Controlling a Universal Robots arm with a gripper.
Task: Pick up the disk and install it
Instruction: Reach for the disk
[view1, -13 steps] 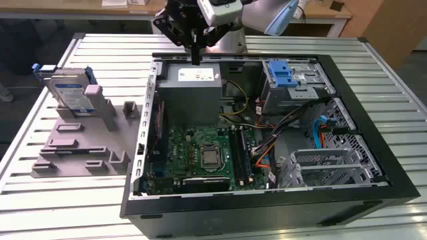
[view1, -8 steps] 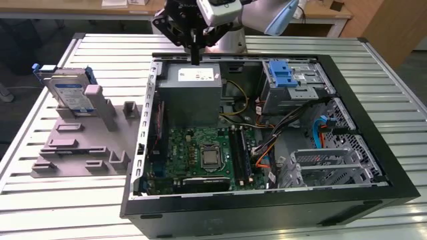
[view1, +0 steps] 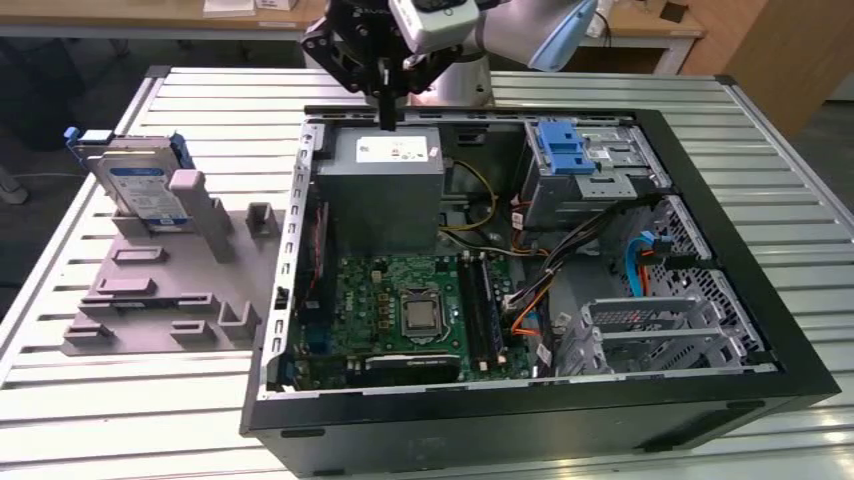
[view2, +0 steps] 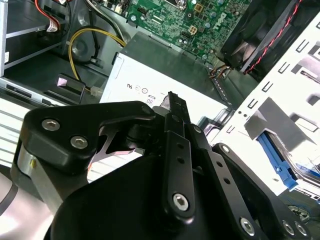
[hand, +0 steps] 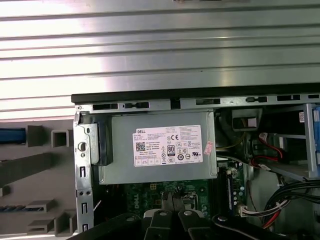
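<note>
Slatted metal table (view1: 134, 420), office desks behind it. Disk (view1: 138, 185) stands upright on its edge in a slot at the far end of a grey fixture (view1: 147, 300). Its white-and-blue label faces out and the blue carrier frame is clipped round it. The fixture lies flat on the table, on the exterior view's left of the open computer case (view1: 534, 425) and just beside it. The fixture's other slots and blocks hold nothing but a thin part like a memory stick, in a long slot.

Gripper (view1: 387, 122) is well apart from the disk. It points down over the far edge of the case, above the grey power-supply box (view1: 380, 195). Fingers are pressed together with nothing between them; whether the tips touch the box, cannot tell. In the second wrist view the closed fingers (view2: 172, 107) sit in front of the box's white sticker (view2: 145, 90).

Inside the case, the green motherboard (view1: 400, 295) lies on the near side of the power-supply box. A blue latch (view1: 571, 150) on a silver cage sits at the far corner, on the exterior view's right. An empty-looking silver drive bay (view1: 654, 330) is at the near right, with black and orange cables (view1: 627, 270) between it and the board. A yellow cable loop (view2: 95, 35) runs beside the power-supply box in the second wrist view.
</note>
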